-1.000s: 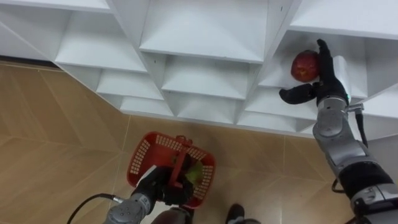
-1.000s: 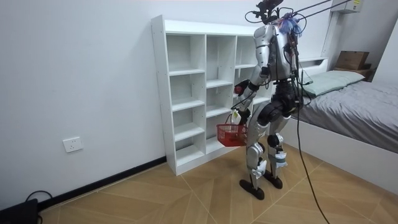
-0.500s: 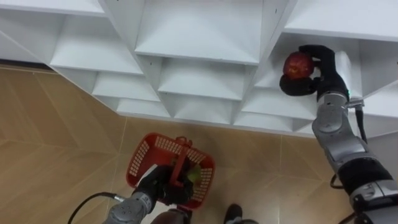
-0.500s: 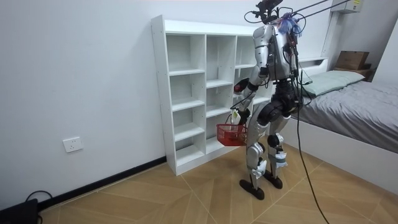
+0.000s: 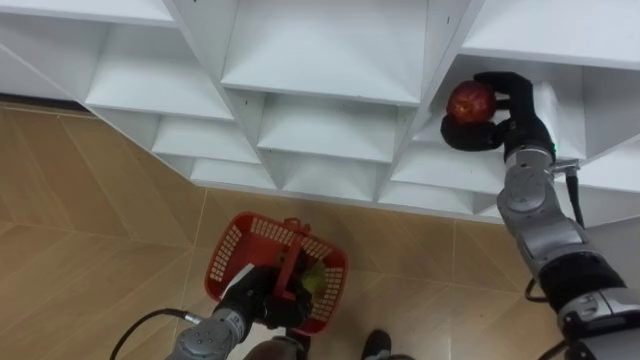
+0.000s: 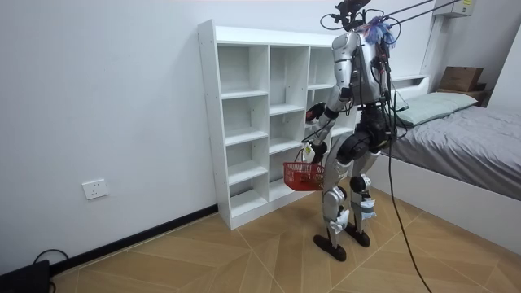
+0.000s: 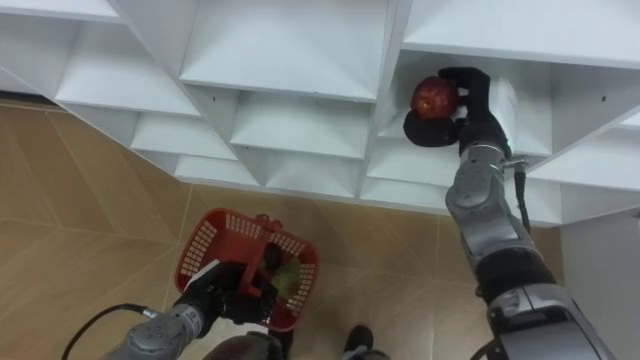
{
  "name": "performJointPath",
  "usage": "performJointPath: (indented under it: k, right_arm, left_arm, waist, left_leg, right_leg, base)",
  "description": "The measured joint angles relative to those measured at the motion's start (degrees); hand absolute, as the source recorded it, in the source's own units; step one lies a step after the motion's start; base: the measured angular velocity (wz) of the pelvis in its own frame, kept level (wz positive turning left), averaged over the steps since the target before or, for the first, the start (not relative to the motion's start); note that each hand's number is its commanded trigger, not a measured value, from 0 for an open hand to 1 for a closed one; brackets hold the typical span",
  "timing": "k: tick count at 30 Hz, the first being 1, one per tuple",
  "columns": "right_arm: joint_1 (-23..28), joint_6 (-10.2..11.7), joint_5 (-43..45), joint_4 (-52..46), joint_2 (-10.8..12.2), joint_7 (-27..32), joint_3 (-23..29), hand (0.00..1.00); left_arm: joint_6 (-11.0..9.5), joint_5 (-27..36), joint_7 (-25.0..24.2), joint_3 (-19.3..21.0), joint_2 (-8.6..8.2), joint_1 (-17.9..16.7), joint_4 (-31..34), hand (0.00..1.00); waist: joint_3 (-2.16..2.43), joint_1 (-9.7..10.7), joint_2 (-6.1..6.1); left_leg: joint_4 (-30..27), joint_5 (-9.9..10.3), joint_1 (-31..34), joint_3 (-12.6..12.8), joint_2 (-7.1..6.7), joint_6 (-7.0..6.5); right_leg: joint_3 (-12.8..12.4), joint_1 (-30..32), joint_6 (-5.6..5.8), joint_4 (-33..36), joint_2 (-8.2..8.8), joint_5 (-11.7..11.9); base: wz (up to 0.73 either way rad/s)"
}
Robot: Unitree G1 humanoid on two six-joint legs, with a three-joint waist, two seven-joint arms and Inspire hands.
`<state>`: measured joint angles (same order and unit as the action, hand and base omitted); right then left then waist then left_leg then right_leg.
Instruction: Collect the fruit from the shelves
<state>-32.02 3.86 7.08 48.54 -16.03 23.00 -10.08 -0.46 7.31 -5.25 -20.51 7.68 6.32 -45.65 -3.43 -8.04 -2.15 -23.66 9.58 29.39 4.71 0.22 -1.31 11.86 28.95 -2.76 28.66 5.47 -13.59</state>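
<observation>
A red apple (image 5: 470,102) sits at the mouth of a right-hand shelf compartment of the white closet (image 5: 330,90). My right hand (image 5: 510,105) has its fingers curled over the apple's top and its thumb under it, and it is still closing on the fruit. Low in the eye views my left hand (image 5: 262,300) is shut on the handle of a red mesh basket (image 5: 240,250), which hangs over the wooden floor. Something green (image 5: 313,281) lies inside the basket. In the room view I stand upright facing the closet (image 6: 244,122), with the basket (image 6: 303,175) at thigh height.
The closet's other compartments in view hold nothing. A bed (image 6: 456,138) stands at the room view's right, close behind me. Wooden floor (image 5: 90,220) stretches to the left of the basket. A wall socket (image 6: 95,189) is on the wall at the room view's left.
My right hand's fingers, straight beside the apple a second ago, have curled round it. The apple has shifted a little left toward the compartment's front. The basket hand has stayed put.
</observation>
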Motion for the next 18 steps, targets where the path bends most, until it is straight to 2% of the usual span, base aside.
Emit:
performJointPath:
  k: [13, 18]
  right_arm:
    - [0.01, 0.01, 0.16, -0.23, 0.16, -0.70, 0.01, 1.00]
    - [0.26, 0.03, 0.50, -4.44, 0.54, -1.83, -0.40, 1.00]
  left_arm:
    - [0.00, -0.04, -0.19, 0.03, -0.14, -0.20, 0.07, 1.00]
    - [-0.01, 0.01, -0.17, 0.13, -0.13, 0.08, 0.59, 1.00]
  waist:
    - [0.11, 0.14, 0.19]
    - [0.18, 0.18, 0.28]
  left_leg:
    - [-0.06, -0.31, -0.35, -0.07, -0.14, -0.20]
    - [-0.04, -0.35, -0.92, 0.34, -0.17, -0.25]
  right_leg:
    - [0.85, -0.79, 0.03, -0.11, 0.34, 0.09]
    - [0.55, -1.16, 0.05, 0.01, 0.41, 0.09]
  base:
    - [0.02]
    - [-0.01]
